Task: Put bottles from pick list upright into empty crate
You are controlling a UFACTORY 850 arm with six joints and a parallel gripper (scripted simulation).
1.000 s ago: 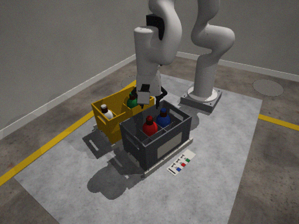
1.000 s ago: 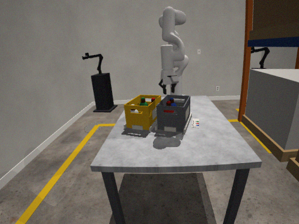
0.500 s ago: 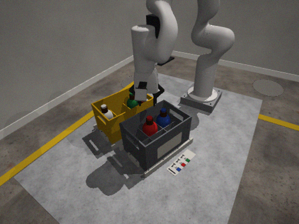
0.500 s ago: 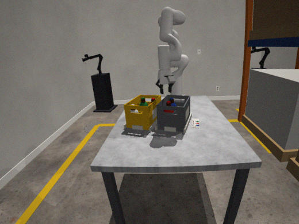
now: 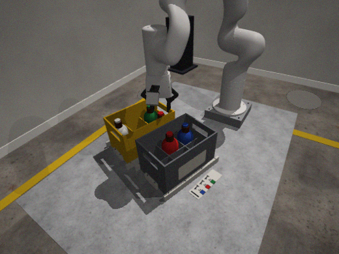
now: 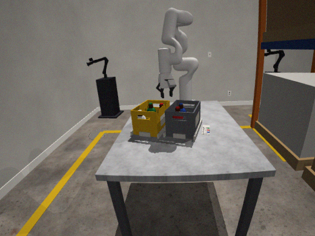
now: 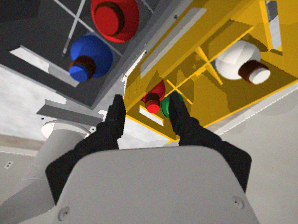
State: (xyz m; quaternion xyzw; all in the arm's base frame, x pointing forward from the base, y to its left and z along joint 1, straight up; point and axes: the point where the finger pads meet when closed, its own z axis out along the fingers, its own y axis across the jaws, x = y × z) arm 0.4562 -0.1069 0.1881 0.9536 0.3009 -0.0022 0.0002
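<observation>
Your gripper (image 7: 146, 111) is hanging open and empty above the yellow crate (image 5: 128, 130), over its green bottle (image 5: 150, 115). A red bottle (image 5: 169, 143) and a blue bottle (image 5: 185, 134) are standing in the grey crate (image 5: 192, 163).

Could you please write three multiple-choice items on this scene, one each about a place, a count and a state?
1. Where does the pick list lie?
A. Inside the yellow crate
B. On the table beside the grey crate
C. On the floor

2. How many bottles stand in the grey crate?
A. Two
B. Three
C. None

3. What is the hand doing?
A. Gripping the white bottle
B. Gripping the blue bottle
C. Open and holding nothing

Answers: 1 B, the strip lies on the table by the grey crate's far side from the yellow crate. 2 A, only the red bottle and blue bottle stand in it. 3 C, its fingers are spread above the yellow crate with nothing between them.
</observation>
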